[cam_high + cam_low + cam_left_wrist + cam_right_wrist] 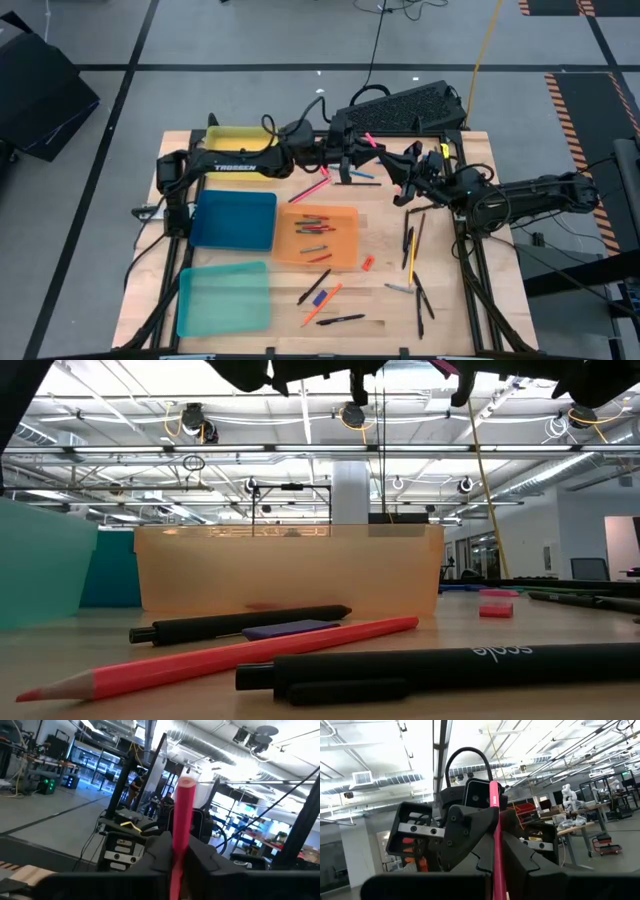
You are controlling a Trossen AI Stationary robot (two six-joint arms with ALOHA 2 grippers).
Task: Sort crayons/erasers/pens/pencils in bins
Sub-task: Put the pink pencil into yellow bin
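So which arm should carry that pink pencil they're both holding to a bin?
Left, probably. The left pincer and right pincer both grip the pink pencil, but the bins all lie toward the left arm's side; the right would have to reach across.

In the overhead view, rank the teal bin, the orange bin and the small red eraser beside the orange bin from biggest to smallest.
1. Teal bin and orange bin look about equal; I would not rank one above the other.
2. Red eraser, far smaller than either.
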